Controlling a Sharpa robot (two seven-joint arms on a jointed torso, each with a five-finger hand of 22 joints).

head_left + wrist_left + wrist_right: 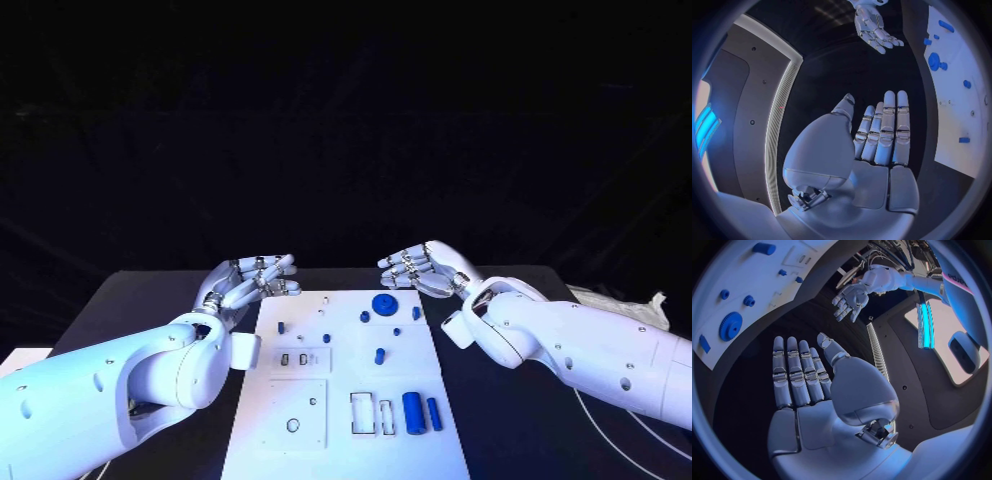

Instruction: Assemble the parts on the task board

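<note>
The white task board (346,440) lies in the middle of the black table, also seen as the task board (967,115) and the task board (748,270). On it are small blue parts: a round gear (385,303), a short peg (379,355) and two long cylinders (420,412) near the front. My left hand (257,278) hovers beside the board's far left corner, fingers slightly bent and close together, holding nothing; the left hand (873,135) shows its flat palm. My right hand (421,268) hovers at the far right corner, open and empty; the right hand (807,375) is likewise flat.
The board carries rectangular slots (371,412) and small holes. Cables and a pale object (620,300) lie at the table's right edge. Bare black table (130,310) lies left of the board.
</note>
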